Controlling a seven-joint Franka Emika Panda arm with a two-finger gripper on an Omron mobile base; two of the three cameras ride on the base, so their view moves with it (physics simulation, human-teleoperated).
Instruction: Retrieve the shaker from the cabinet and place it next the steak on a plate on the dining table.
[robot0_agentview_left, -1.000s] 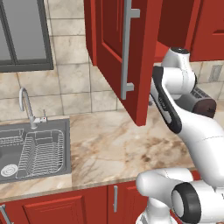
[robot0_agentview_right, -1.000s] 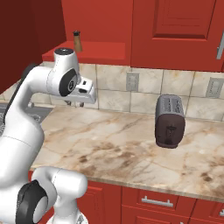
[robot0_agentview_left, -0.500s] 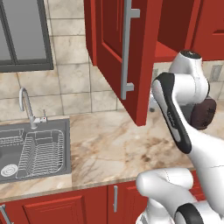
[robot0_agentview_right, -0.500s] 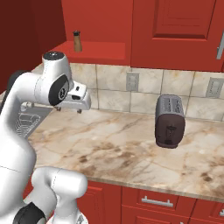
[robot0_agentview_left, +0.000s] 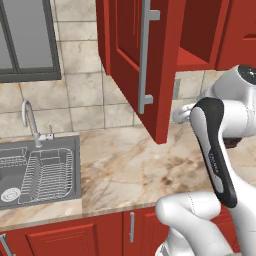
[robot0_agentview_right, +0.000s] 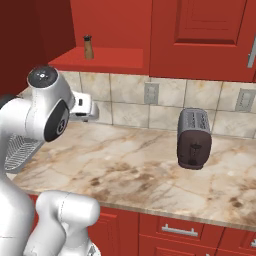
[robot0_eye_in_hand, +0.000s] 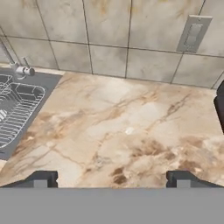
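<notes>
In the left base view, you can see that the arm has swung back from the cabinet (robot0_agentview_left: 150, 60) over the last second: its wrist, which stood up close to the open door's edge, now sits lower and further right, clear of the door. The door hangs wide open with its grey bar handle (robot0_agentview_left: 146, 55) facing you, and its lower corner juts out over the marble counter (robot0_agentview_left: 120, 165). That corner is the edge to mind when you reach up again. The sink (robot0_agentview_left: 37, 170) lies well to the left, out of the way.

In the right base view, the shaker (robot0_agentview_right: 88, 47) stands upright on the open cabinet shelf (robot0_agentview_right: 105, 60), near its left end, untouched, so the door-opening step looks done and the retrieval itself is not yet begun. The hand sits below the shelf and to the left of the shaker, against the tiled wall; you have open air between it and the shelf's front lip. The toaster (robot0_agentview_right: 194, 139) stands well off to the right, and the closed cabinet door beside the shelf bounds the opening on that side.

In the hand view, the gripper (robot0_eye_in_hand: 111, 179) looks down at bare counter and tiles; its fingertips (robot0_eye_in_hand: 41, 179) stand far apart at the two sides of the picture, the jaws spread wide after letting go, with nothing between them
</notes>
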